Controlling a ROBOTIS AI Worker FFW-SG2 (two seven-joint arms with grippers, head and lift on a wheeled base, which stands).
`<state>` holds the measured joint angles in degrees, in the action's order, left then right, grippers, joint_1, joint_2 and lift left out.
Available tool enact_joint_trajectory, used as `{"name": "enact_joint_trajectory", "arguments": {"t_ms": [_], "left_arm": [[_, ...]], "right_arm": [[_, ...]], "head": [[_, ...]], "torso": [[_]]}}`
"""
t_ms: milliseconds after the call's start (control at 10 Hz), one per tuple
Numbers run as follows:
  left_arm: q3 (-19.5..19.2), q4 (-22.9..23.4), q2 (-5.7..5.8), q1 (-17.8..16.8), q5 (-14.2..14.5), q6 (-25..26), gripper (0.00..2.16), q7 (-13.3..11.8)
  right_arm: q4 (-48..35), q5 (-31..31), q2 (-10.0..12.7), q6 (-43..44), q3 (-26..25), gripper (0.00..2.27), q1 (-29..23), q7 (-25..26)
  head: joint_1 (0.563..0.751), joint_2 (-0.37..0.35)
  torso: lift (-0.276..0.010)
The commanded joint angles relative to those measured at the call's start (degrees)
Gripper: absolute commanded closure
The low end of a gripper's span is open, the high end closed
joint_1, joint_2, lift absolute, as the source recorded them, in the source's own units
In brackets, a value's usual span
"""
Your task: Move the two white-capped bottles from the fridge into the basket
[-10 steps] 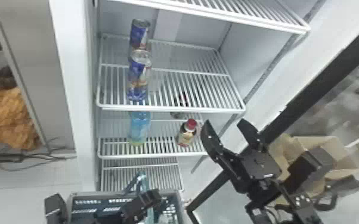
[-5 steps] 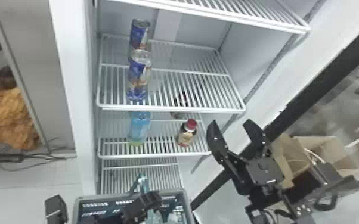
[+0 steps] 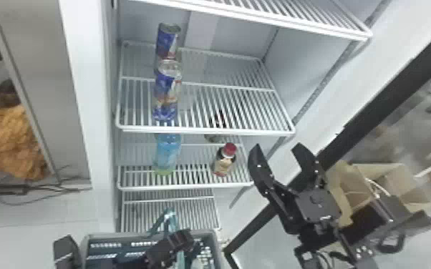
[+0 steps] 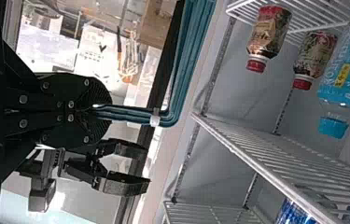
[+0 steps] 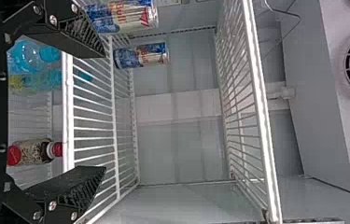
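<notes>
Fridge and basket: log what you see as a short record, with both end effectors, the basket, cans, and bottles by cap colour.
left end effector: shut on the basket handle
right end effector: open, nothing between its fingers, right of the bottles
basket: low in the head view, before the fridge; contents unclear
blue cans: two, one behind the other, on the shelf above the bottles
red-capped bottles: two, on the same shelf
blue-capped bottles: at least two, left of the red-capped ones
</notes>
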<state>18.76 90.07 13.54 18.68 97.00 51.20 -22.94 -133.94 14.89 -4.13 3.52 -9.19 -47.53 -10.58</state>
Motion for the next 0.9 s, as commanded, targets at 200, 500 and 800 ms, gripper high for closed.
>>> {"name": "enact_joint_trajectory", "arguments": {"t_ms": [200, 500, 800], "left_arm": [[-0.14, 0.0, -0.01, 0.16, 0.12, -0.02, 1.16, 0.0], [-0.25, 0.0, -0.01, 0.3, 0.0, -0.16, 1.16, 0.0], [-0.14, 0.0, -0.01, 0.02, 0.0, -0.02, 1.16, 0.0]], "right_arm": [[0.0, 0.08, 0.0, 0.0, 0.28, 0.21, 0.0, 0.3], [0.28, 0.2, -0.09, 0.0, 0.51, 0.21, 0.28, 0.39], [0.14, 0.2, -0.09, 0.0, 0.62, 0.21, 0.28, 0.39]], "head": [[0.695, -0.35], [0.695, -0.35], [0.695, -0.35]], "torso": [[0.0], [0.0], [0.0]]}}
